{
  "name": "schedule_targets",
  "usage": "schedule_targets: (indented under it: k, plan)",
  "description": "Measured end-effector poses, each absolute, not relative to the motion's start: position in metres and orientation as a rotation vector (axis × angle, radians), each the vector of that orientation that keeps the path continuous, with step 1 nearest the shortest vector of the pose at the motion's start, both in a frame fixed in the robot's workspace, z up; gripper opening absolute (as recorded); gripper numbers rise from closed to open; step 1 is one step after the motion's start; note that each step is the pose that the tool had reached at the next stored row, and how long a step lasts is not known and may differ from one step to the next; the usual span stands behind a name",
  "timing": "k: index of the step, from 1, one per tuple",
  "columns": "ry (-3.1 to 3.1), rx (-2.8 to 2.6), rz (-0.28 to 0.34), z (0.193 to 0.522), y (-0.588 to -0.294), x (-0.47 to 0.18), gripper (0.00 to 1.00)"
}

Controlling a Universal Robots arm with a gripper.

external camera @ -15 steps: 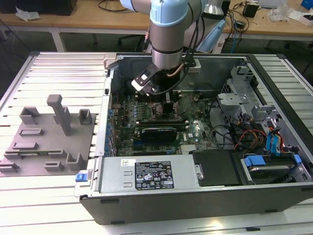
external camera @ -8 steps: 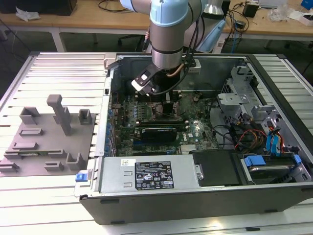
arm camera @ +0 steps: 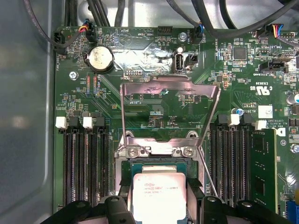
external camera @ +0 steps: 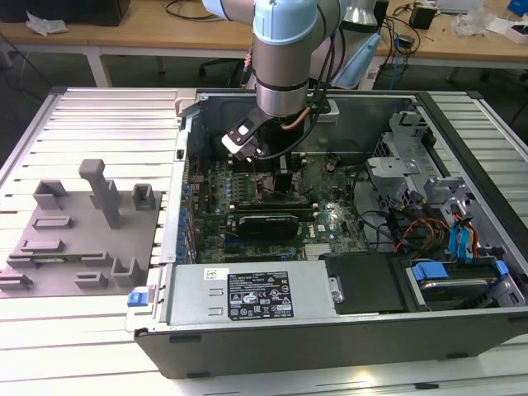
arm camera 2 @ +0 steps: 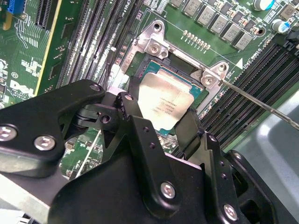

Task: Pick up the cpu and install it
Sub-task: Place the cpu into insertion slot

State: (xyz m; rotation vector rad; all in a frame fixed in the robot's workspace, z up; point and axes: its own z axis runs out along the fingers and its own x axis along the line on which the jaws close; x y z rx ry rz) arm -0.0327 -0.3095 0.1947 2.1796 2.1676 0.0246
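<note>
The cpu (arm camera 2: 163,105), a flat square chip with a shiny silver top, sits between my two black fingers directly over the socket (arm camera 2: 156,49) on the green motherboard. It also shows in the first wrist view as the cpu (arm camera: 159,198), low against the socket frame (arm camera: 159,150). My gripper (arm camera 2: 161,111) (arm camera: 159,186) is shut on it, one finger at each opposite edge. The socket's metal load plate (arm camera: 168,88) stands swung open and its thin latch lever (arm camera 2: 261,105) sticks out sideways. In the exterior view my gripper (external camera: 285,177) reaches down inside the open computer case.
Black memory slots (arm camera: 84,163) (arm camera: 231,158) flank the socket on both sides. A coin cell (arm camera: 99,58) and cables lie beyond it. On the exterior view's left stands a grey fixture (external camera: 82,231); the power supply (external camera: 256,293) and drive bays (external camera: 445,239) crowd the case.
</note>
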Motion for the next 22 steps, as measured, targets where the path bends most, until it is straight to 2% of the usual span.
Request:
schedule_targets:
  k: [18, 20, 22]
  plan:
    - [2.167, 2.18, 0.024, 0.1947, -0.3104, -0.0322, 0.55]
    - [2.168, 2.18, 0.025, 0.1946, -0.3104, -0.0321, 0.61]
    - [2.168, 2.18, 0.025, 0.1946, -0.3104, -0.0321, 0.61]
